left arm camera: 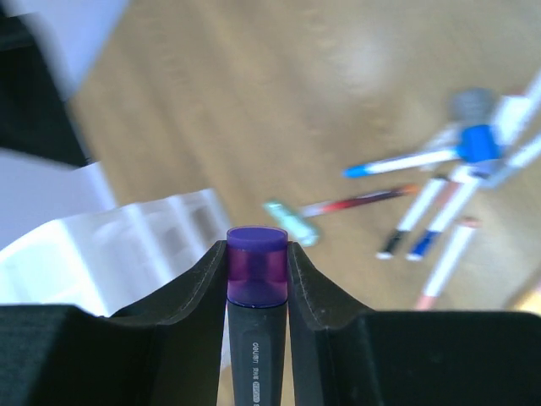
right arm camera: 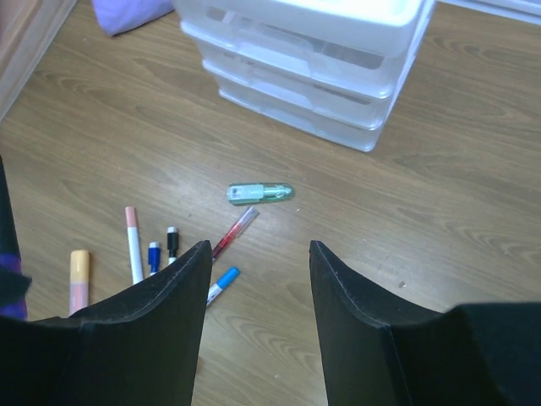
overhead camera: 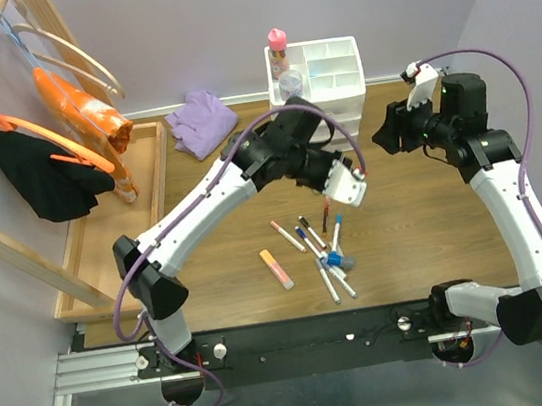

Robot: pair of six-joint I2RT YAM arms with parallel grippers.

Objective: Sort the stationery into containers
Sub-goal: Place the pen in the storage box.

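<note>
Wooden surface (overhead camera: 436, 230) lies open at near right. Our left end effector (overhead camera: 344, 191) is clamped on the purple-capped black highlighter (left arm camera: 256, 254), just beyond the scattered thin white markers (overhead camera: 318, 247); a slipping pinch could drop it among them. Swinging to the white plastic drawer unit (overhead camera: 353, 109) risks clipping its rim or our spread, empty right end effector (right arm camera: 258, 254).

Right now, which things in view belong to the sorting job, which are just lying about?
Job: purple highlighter in left gripper, mint highlighter, orange highlighter, thin markers, glue bottle, grey jar, divided top tray.
Lying about: purple cloth, wooden tray, hung clothes.
</note>
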